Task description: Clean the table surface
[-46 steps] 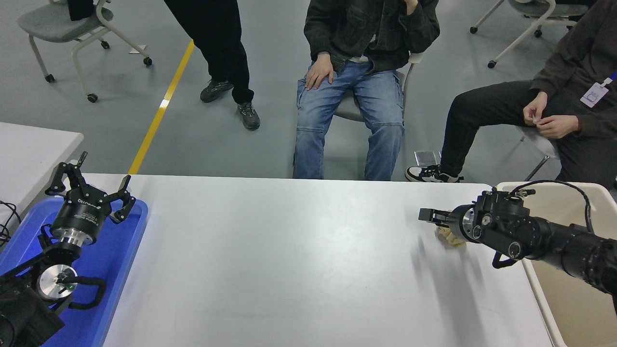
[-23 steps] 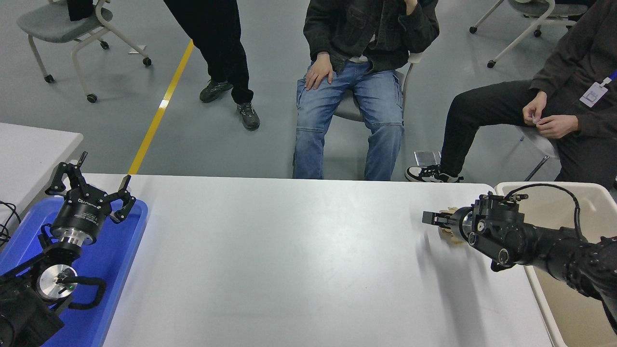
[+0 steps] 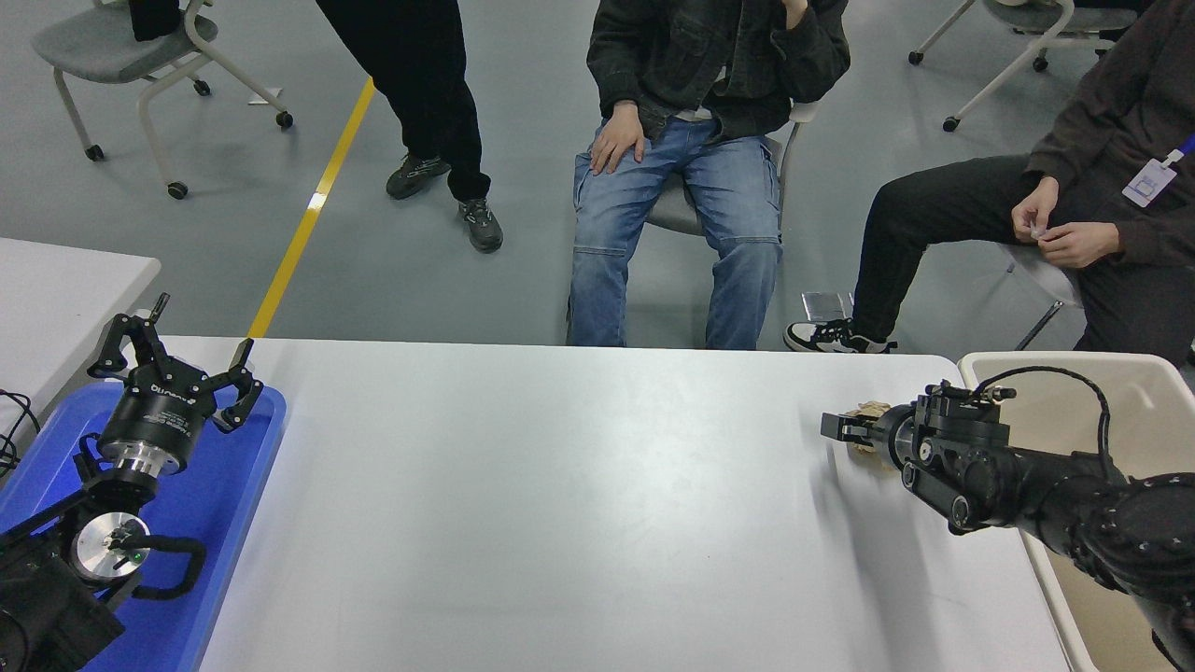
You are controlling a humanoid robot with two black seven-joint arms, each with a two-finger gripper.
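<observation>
Table surface (image 3: 560, 504) spanning the whole foreground, mostly bare.
Right gripper (image 3: 845, 429) lying low near its far right corner, open beside a small beige crumpled wad (image 3: 870, 411); left gripper (image 3: 177, 359) resting splayed wide over a blue tray (image 3: 229, 523).

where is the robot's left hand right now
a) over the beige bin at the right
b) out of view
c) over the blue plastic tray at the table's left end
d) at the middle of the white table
c: the black left hand, fingers spread, sits over the blue plastic tray at the left end of the large white tabletop.
</observation>
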